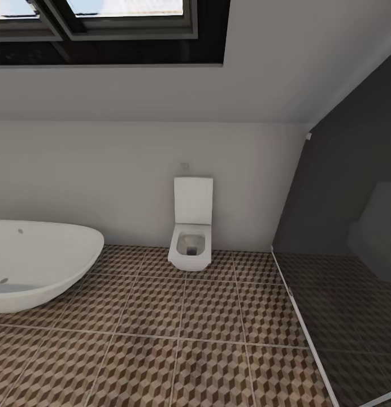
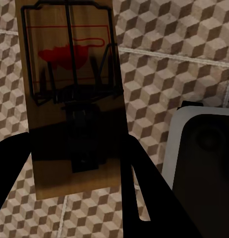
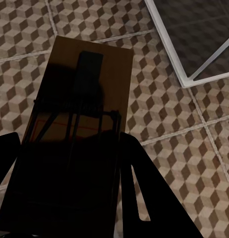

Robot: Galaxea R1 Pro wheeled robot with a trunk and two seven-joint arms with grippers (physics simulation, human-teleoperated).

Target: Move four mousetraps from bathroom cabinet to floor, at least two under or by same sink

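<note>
Dark left fingers (image 2: 15, 163) grasp a mousetrap (image 2: 70, 99), tan board with wire frame and red spot facing the wrist camera, held above the bathroom floor (image 2: 159, 79). Right fingers (image 3: 144, 188) likewise grasp a second mousetrap (image 3: 80, 114), shadowed, over cube-pattern tiles near a glass panel's white edge (image 3: 166, 37). Head view: white bathtub (image 1: 37, 265), toilet (image 1: 191, 237) against the wall, skylight (image 1: 105, 28) above.

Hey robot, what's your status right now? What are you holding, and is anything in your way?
Left gripper shut on one mousetrap; right gripper shut on another mousetrap. Both over the bathroom floor. Ahead: bathtub, toilet.
</note>
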